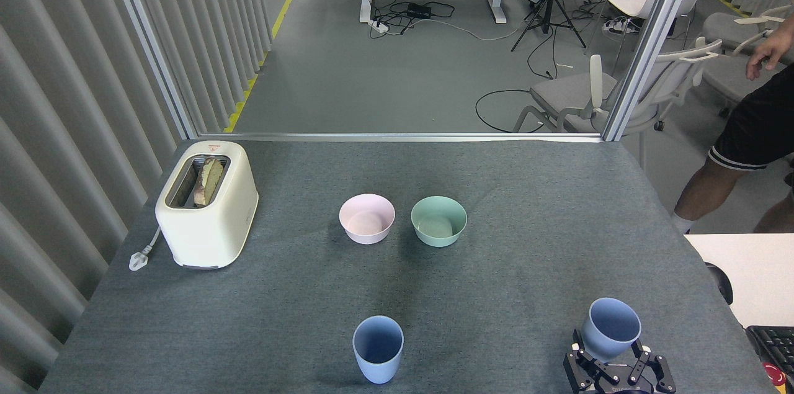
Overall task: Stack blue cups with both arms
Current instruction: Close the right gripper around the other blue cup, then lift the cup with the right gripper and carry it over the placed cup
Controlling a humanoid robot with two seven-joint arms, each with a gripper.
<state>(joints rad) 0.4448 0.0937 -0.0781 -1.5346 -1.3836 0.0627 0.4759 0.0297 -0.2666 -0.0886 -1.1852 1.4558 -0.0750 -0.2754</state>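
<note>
1. The right gripper is entering the head view at the bottom edge, toward the right side; only its far end is showing
2. Its black fingers are pointing up and away from the camera, spreading apart in an open pose
3. One finger on the left side and the fingers on the right side are standing with a clear gap between them
4. The wrist and the rest of the right arm are lying below the frame edge and are not showing
5. The left arm and its gripper are not appearing in the view
</note>
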